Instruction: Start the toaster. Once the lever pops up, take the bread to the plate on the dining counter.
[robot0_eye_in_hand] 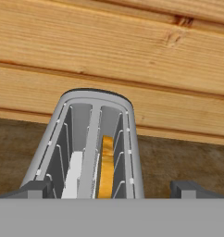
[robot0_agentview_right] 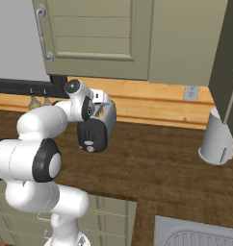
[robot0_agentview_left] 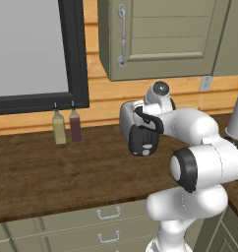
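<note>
- Brown wood-grain counter (robot0_agentview_left: 52, 172) underfoot of everything, running along a wall of pale horizontal planks (robot0_eye_in_hand: 109, 51).
- Grey-green drawers (robot0_agentview_left: 81, 229) with metal handles under the counter's front edge.
- Grey-green cabinet (robot0_agentview_left: 165, 37) above, with a panelled door and a long metal handle (robot0_agentview_left: 122, 35).
- Dark-framed window (robot0_agentview_left: 37, 54) at left in the left base view.
- Two small bottles against the wall below that frame: a yellowish bottle (robot0_agentview_left: 58, 128) and, just beside it, a dark red bottle (robot0_agentview_left: 75, 125).
- Pale socket plate (robot0_agentview_right: 189, 92) on the planks.
- White tapered jar (robot0_agentview_right: 217, 139) standing on the counter, well apart from the arm.
- Corner of a ribbed grey sink (robot0_agentview_right: 195, 235) at lower right in the right base view.
- Toaster (robot0_agentview_left: 135, 129) on the counter near the wall, black end face with its knob (robot0_agentview_right: 90, 148) turned toward the cameras, partly hidden by the arm.
- In the hand view, toaster's two top slots open to sight: only the white inside (robot0_eye_in_hand: 73, 178) low in the left slot, bread (robot0_eye_in_hand: 106, 166) with a golden-orange edge upright in the right slot.
- Gripper (robot0_eye_in_hand: 111, 190) just above the toaster's top, fingers (robot0_eye_in_hand: 35, 189) spread wide, one tip at each side of the toaster, pinching nothing.
- No readable brands, labels or writing anywhere.
</note>
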Tool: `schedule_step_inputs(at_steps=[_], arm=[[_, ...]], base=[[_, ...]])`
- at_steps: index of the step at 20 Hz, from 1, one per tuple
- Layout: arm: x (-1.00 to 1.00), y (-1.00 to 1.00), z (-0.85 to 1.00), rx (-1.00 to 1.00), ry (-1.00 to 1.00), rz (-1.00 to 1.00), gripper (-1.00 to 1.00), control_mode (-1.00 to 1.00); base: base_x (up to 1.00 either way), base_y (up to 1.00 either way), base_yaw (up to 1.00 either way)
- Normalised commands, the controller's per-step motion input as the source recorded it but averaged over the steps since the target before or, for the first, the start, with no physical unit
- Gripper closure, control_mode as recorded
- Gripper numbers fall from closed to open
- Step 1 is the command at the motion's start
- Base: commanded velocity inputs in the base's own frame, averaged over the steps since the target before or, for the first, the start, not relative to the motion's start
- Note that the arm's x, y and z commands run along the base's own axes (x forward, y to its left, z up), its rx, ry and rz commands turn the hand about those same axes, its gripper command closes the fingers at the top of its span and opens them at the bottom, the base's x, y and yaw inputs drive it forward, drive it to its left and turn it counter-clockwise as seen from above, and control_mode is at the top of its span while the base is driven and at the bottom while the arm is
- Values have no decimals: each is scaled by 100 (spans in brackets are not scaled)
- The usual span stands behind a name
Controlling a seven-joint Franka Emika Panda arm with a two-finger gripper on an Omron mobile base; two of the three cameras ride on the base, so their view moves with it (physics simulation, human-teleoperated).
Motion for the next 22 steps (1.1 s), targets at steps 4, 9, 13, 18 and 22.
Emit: schedule_step_inputs(at_steps=[4,9,13,18,22], arm=[[0,0,0,0,0,0,-100,-100],[0,0,0,0,0,0,-100,-100],[0,0,0,0,0,0,-100,-100],[0,0,0,0,0,0,-100,-100],[0,0,0,0,0,0,-100,-100]], base=[[0,0,0],[0,0,0],[0,0,0],[0,0,0],[0,0,0]])
